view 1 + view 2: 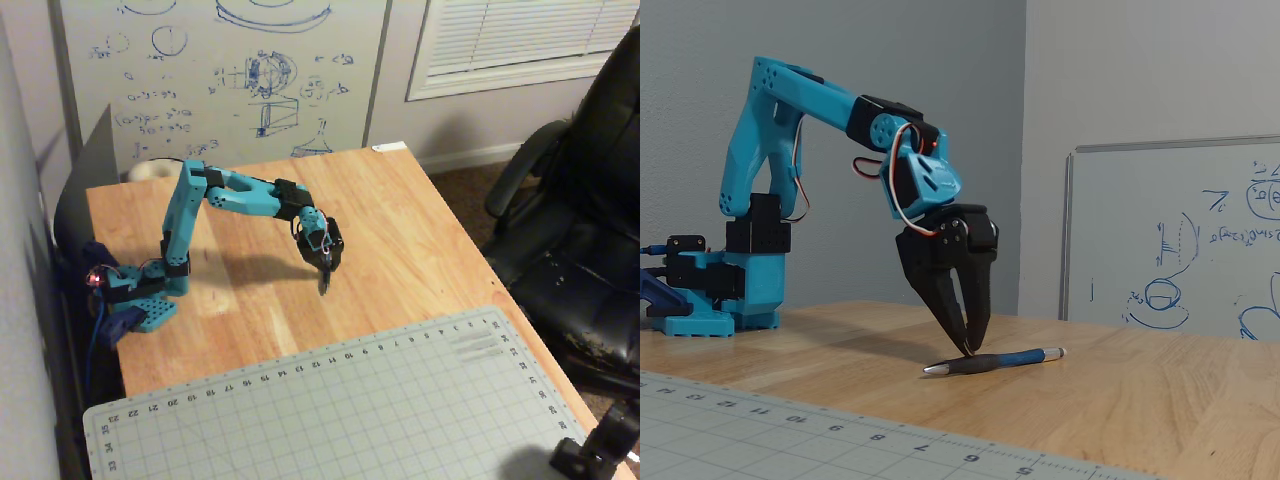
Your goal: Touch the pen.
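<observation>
The pen (992,360) is slim and dark blue with a silvery tip, and it lies flat on the wooden table (1160,400). My teal arm reaches down over it. The black gripper (968,349) points straight down with its fingertips closed together, and they rest on the pen's dark grip section near the silvery tip. In the high fixed view the gripper (323,287) hangs over the middle of the table (420,230). I cannot make out the pen there; it is too small and sits under the gripper.
A grey-green cutting mat (350,410) covers the near part of the table. The arm's base (145,295) stands at the left edge. A whiteboard (220,70) leans at the far side. A black office chair (580,250) stands to the right of the table.
</observation>
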